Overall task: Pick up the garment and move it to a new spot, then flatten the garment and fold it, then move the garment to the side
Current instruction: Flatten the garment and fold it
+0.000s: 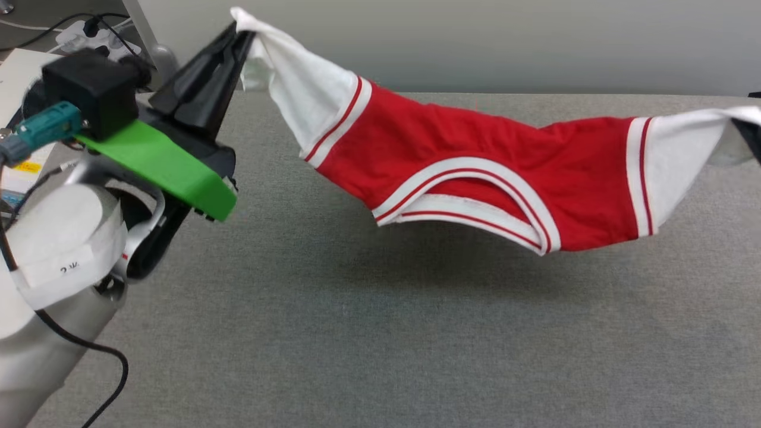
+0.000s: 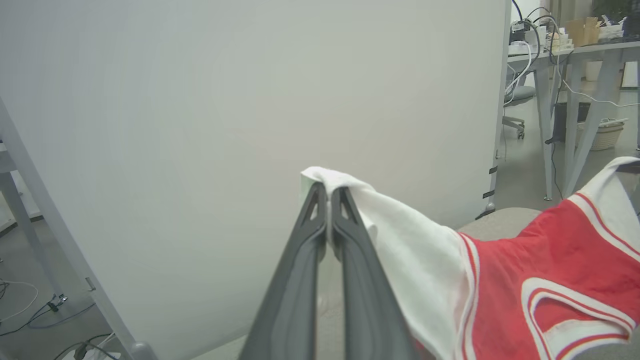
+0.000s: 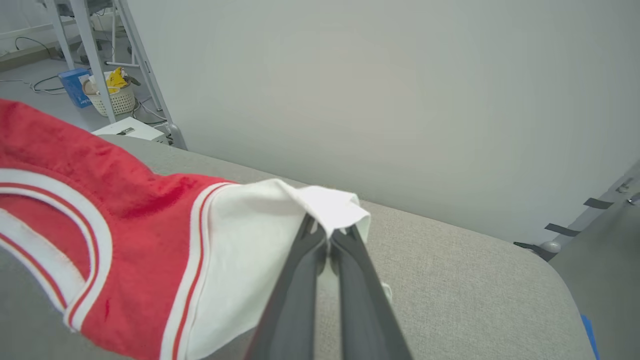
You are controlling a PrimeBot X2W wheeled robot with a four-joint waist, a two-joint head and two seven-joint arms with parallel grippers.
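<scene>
Nothing can be read for certain: the white tape (image 1: pixel 62 264) wrapped round the pale forearm (image 1: pixel 35 356) bears a few small dark printed marks, too blurred to make out, and the yellow sticker (image 1: pixel 27 167) beside it is likewise unreadable.

Garment (image 1: pixel 475 160) hangs above table (image 1: pixel 357 333), apparently not touching.

Robot lab bay in an office-like workroom

A grey fabric-covered table (image 1: pixel 357 333) stands before a plain white screen (image 2: pixel 250 100). Past the screen are a desk (image 2: pixel 595 47) strung with cables (image 2: pixel 522 70), a power strip (image 1: pixel 83 34), a basket (image 3: pixel 117 100) of oddments on the bare floor (image 3: pixel 40 87), and black tape strips (image 3: pixel 597 203).
</scene>
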